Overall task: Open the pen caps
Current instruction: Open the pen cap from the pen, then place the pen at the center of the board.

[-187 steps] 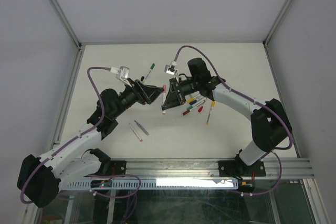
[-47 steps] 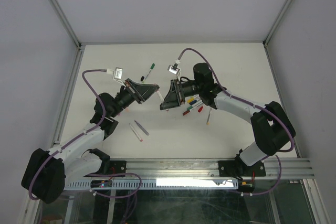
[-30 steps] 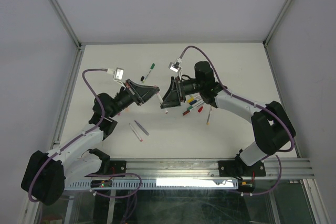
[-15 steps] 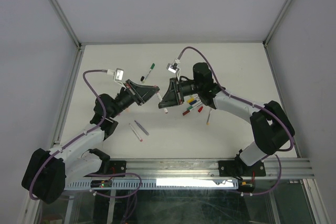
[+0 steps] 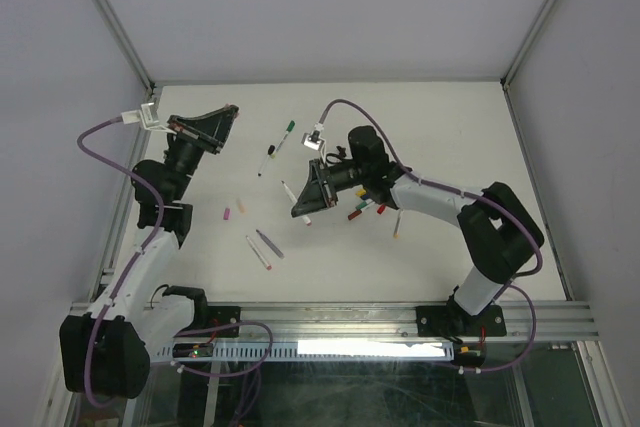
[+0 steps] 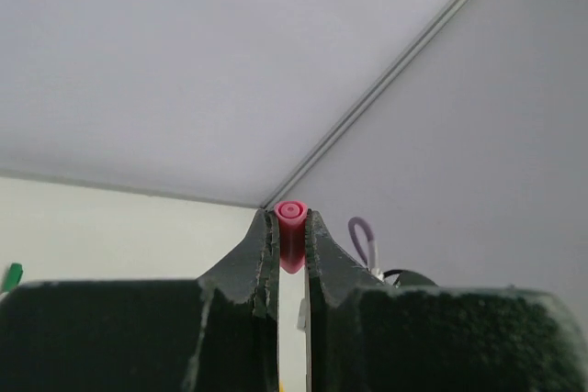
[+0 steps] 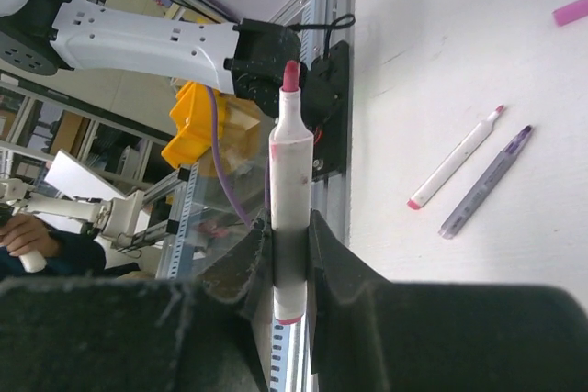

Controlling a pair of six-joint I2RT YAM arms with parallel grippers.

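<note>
Up close (unclear from above), left jaws pinch pink cap (image 6: 291, 232), right jaws pen (image 7: 287, 167).

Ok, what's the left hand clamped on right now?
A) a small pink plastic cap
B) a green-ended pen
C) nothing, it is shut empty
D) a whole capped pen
A: the left wrist view shows the small pink plastic cap pinched in the left hand, while the white-barrelled pen with a bare pink tip sits in the right hand.

Bright, even light; faint shadows; wrist-view foregrounds blurred.
</note>
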